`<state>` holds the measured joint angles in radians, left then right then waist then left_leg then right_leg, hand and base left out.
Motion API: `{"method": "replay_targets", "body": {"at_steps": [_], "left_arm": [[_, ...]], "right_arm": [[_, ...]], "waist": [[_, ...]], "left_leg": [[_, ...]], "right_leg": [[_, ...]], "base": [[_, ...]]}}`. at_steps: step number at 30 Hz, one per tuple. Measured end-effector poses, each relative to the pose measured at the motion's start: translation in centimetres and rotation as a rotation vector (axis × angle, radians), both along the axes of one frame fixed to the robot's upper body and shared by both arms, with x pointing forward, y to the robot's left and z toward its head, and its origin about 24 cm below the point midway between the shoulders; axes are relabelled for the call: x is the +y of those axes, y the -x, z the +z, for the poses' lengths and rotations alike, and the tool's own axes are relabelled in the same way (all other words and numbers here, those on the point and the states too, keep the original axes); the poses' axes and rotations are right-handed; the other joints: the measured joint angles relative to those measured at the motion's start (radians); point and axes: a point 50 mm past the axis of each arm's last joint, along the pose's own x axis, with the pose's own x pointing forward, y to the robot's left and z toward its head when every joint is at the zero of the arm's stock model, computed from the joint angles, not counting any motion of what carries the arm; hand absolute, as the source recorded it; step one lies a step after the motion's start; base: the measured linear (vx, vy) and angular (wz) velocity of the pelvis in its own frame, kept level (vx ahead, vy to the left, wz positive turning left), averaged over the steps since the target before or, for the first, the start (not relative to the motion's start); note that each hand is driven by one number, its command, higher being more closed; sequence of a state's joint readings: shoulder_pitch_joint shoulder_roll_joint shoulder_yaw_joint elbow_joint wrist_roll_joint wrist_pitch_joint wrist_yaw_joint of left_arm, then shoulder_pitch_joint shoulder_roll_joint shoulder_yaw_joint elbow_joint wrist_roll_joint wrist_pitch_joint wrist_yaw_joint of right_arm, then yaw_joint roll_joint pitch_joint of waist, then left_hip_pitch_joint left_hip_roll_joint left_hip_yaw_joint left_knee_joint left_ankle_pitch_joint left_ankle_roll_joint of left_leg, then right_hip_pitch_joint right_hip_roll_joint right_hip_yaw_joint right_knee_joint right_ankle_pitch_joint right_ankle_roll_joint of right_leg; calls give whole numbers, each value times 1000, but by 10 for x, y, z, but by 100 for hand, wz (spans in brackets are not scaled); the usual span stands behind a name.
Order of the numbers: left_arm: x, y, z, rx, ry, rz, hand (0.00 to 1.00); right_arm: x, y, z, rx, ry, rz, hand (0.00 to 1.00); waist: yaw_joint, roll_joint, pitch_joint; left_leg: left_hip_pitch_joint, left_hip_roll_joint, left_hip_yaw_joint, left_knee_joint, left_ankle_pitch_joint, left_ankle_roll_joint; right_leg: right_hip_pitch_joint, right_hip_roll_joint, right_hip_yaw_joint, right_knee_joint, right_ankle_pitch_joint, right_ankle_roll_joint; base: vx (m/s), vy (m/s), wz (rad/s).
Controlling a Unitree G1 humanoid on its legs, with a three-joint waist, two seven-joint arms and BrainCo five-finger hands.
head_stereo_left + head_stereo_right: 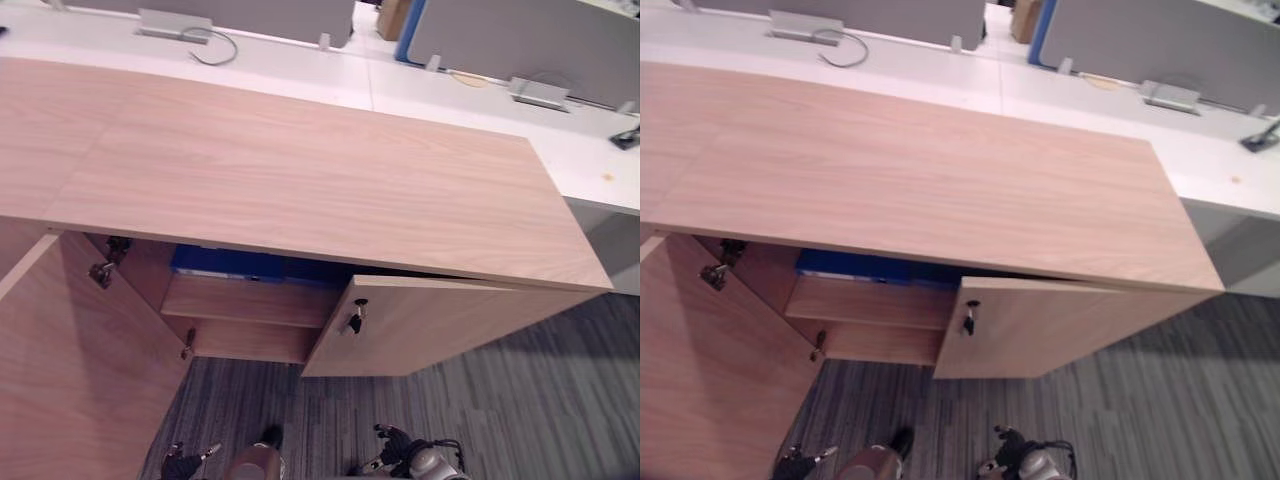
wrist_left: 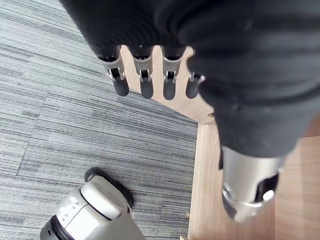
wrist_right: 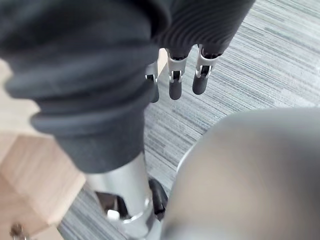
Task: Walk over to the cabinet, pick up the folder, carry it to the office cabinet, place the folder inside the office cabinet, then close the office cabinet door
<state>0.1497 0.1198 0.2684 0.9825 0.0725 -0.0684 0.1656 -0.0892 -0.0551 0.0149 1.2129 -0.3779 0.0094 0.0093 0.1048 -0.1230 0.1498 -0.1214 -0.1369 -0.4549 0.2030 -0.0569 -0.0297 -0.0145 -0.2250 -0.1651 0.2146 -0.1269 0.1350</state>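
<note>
Folder: the blue folder (image 1: pixel 228 263) lies flat inside the office cabinet (image 1: pixel 300 170), on the upper shelf (image 1: pixel 250 300), just under the wooden top and towards the left half of the opening.
Left door: the left door (image 1: pixel 70 370) is swung wide open, with its hinges showing at the inner wall.
Right door: the right door (image 1: pixel 440 325) stands slightly ajar, and a key (image 1: pixel 355 318) sits in the lock near its upper inner corner.
Left robot hand: the left robot hand (image 2: pixel 146 80) hangs with its fingers straight and spread a little. It holds nothing. The thumb (image 2: pixel 247 195) is set apart from the fingers, and the grey carpet (image 2: pixel 75 115) and a wooden edge of the cabinet lie beyond it.
Right robot hand: the right robot hand (image 3: pixel 175 82) is relaxed, with straight fingers pointing at the carpet. It grips nothing.
Behind the cabinet: a white desk (image 1: pixel 450 95) carries grey socket boxes (image 1: pixel 173 24) and a looped cable (image 1: pixel 215 48), with grey partition panels (image 1: pixel 520 40) standing on it.
</note>
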Motion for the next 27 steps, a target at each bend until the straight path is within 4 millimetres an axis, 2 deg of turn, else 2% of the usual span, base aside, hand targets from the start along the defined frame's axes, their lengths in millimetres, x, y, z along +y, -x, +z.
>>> {"method": "replay_targets", "body": {"at_steps": [2, 3, 6, 8, 9, 11, 13, 14, 15, 16, 19, 21, 22, 24, 27], "left_arm": [[-6, 2, -2, 4, 17, 10, 0], [-8, 4, -3, 7, 21, 12, 0], [-7, 6, -3, 14, 18, 14, 0], [-8, 3, -3, 9, 17, -4, 0], [-9, 2, -2, 6, 16, -7, 0], [-9, 3, -2, 6, 16, 1, 0], [-10, 6, -3, 17, 19, -6, 0], [-11, 8, -4, 21, 21, -11, 0], [-13, 6, -4, 20, 23, -26, 0], [-10, 3, -3, 15, 16, -33, 0], [-11, 6, -4, 26, 22, -58, 0], [-13, 8, -4, 35, 24, -77, 0], [-12, 8, -4, 37, 22, -84, 0], [-13, 8, -4, 47, 22, -130, 0], [-14, 7, -4, 54, 23, -172, 0]], "right_arm": [[-8, 3, 0, -8, -14, -145, 0], [-8, 7, -2, 4, -19, -174, 0], [-7, 15, -4, 10, -42, -263, 0], [-11, 17, -4, 7, -35, -286, 0], [-13, 17, -4, 5, -31, -298, 0], [-12, 18, -4, 5, -43, -337, 0], [-13, 19, -4, 0, -57, -400, 0], [-14, 18, -4, -3, -59, -408, 0], [-15, 16, -3, -12, -61, -427, 0], [-13, 18, -4, -3, -72, -450, 0], [-17, 23, -5, 6, -72, -495, 0], [-17, 25, -6, 10, -79, -525, 0], [-16, 26, -6, 12, -80, -528, 0], [-16, 28, -6, 17, -81, -534, 0], [-15, 29, -7, 19, -86, -548, 0]], "waist": [[-15, 48, -14], [-29, 59, -18], [-40, 65, -21], [-43, 65, -20], [-45, 68, -13], [-44, 67, -3], [-52, 66, 8], [-54, 76, 7], [-65, 88, 9], [-57, 70, 9], [-59, 74, 2], [-60, 69, -8], [-60, 67, -10], [-62, 65, -25], [-61, 64, -25]], "left_leg": [[-45, 40, -43, 38, -22, -31], [-52, 59, -60, 42, -27, -46], [-31, 112, -99, 50, -50, -85], [-37, 117, -95, 70, -50, -91], [-46, 116, -53, 83, -45, -92], [-59, 148, 141, 110, -40, -61], [-74, 203, 405, 285, -117, -45], [-68, 216, 451, 287, -137, -45], [-68, 218, 489, 252, -153, -19], [-64, 188, 492, 219, -137, -3], [-29, 116, 481, 122, -91, 22], [9, 66, 462, 14, -33, 48], [21, 56, 454, -17, -15, 53], [62, 37, 424, -143, 58, 62], [101, 43, 396, -201, 88, 56]], "right_leg": [[1, 56, -34, -42, -11, -12], [6, 80, -56, -44, -14, -20], [53, 143, -101, -44, -19, -29], [73, 150, -136, -43, -34, -54], [84, 147, -155, -43, -44, -72], [89, 132, -178, -40, -49, -81], [93, 111, -191, -23, -60, -86], [92, 110, -193, -19, -63, -82], [80, 101, -208, 0, -76, -73], [71, 78, -212, 10, -76, -67], [77, 24, -218, -9, -68, -53], [104, -7, -244, -61, -38, -30], [107, -11, -250, -72, -31, -33], [122, -17, -275, -103, -1, -38], [144, -7, -276, -103, 25, -44]], "base": [[63, -313, 35], [46, -330, 42], [26, -263, 40], [5, -168, 50], [-41, -90, 41], [-81, -19, 30], [-48, 87, 16], [-5, 156, 29], [5, 214, 32], [2, 183, 33], [12, 157, 34], [61, 109, 34], [87, 41, 39], [135, 8, 46], [80, 0, 32]]}}
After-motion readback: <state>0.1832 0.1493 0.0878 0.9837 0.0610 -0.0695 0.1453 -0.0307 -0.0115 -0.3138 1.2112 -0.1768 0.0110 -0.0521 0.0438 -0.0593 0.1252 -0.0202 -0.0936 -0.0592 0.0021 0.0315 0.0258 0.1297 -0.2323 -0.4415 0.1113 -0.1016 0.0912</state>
